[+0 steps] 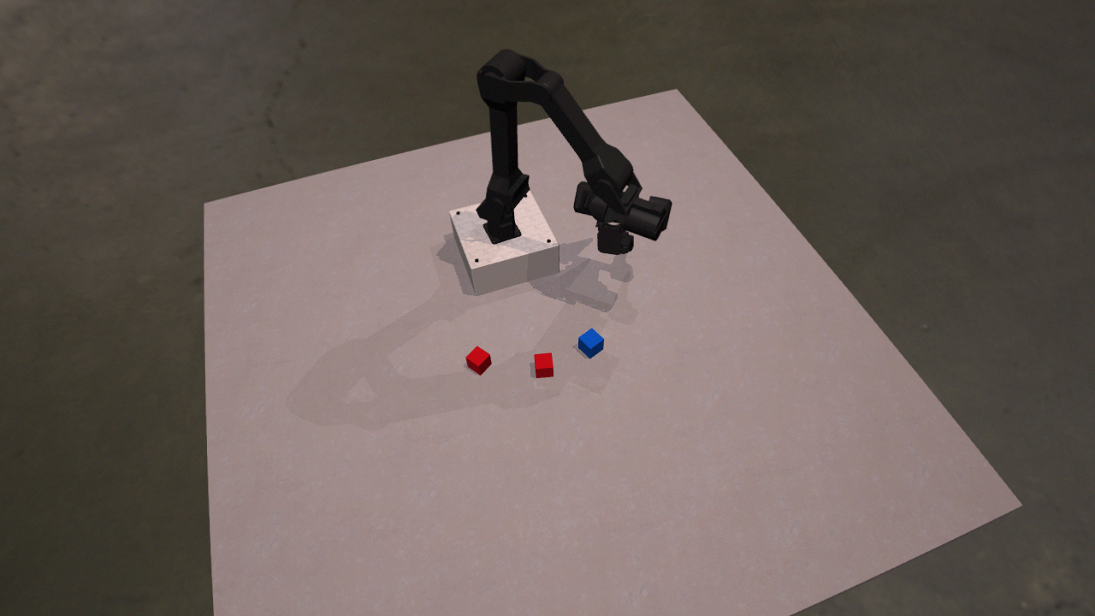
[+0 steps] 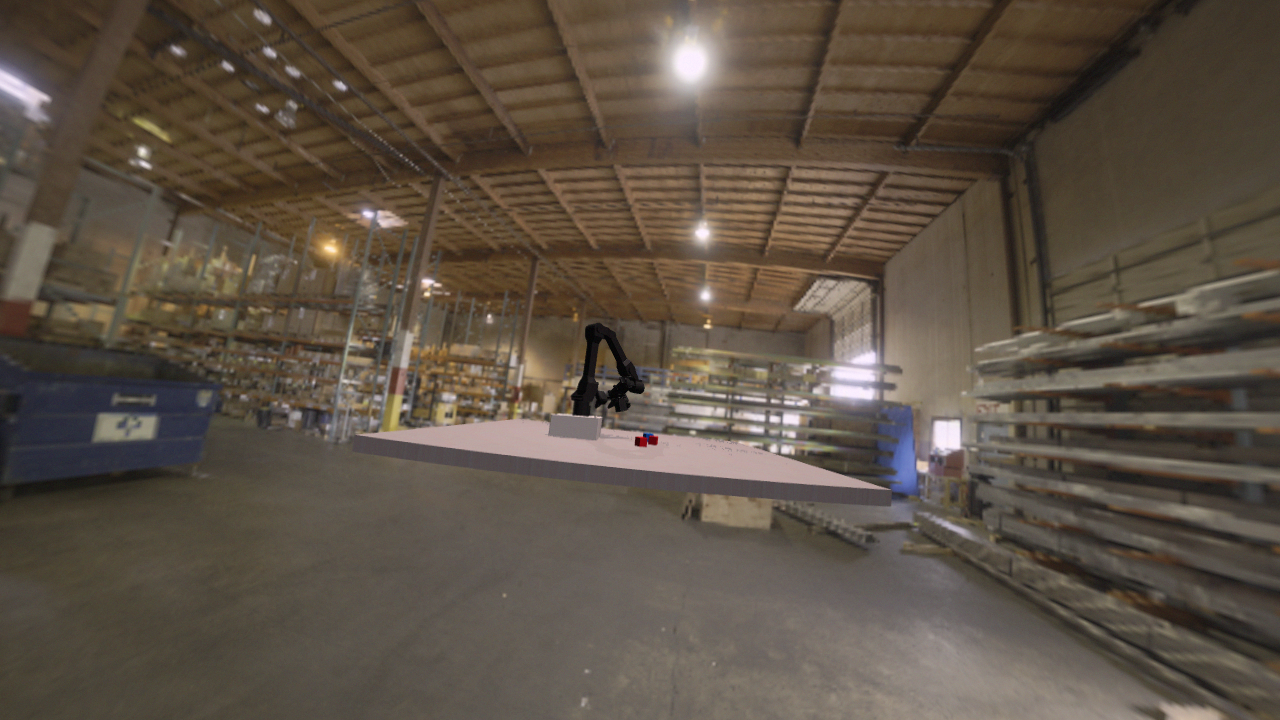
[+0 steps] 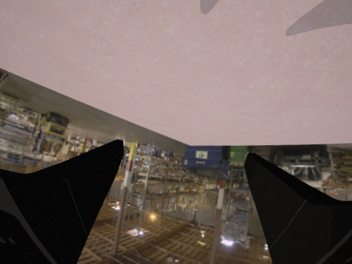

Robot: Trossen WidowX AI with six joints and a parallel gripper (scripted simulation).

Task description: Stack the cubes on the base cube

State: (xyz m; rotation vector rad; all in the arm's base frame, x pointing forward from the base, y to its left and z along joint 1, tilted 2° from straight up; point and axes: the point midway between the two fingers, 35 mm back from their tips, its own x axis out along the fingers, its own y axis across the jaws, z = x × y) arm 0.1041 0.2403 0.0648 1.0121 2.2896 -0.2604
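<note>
Three cubes rest apart on the pale slab. A red cube (image 1: 478,359) (image 2: 640,441) is at the left in the top view, a second red cube (image 1: 543,365) (image 2: 654,440) is in the middle, and a blue cube (image 1: 591,342) (image 2: 648,435) is at the right, a little farther back. Nothing lies on top of any cube. My gripper (image 3: 185,153) is open, with its two black fingers wide apart and nothing between them. It is raised above the slab, away from the cubes, and tilted so the wrist view looks out over the slab's edge. No cube shows in the wrist view.
The arm stands on a white base block (image 1: 514,274) (image 2: 572,427), behind the cubes in the top view. The pale slab (image 1: 459,490) (image 2: 716,465) (image 3: 147,73) extends around the block and cubes. Arm shadows fall across it near the cubes.
</note>
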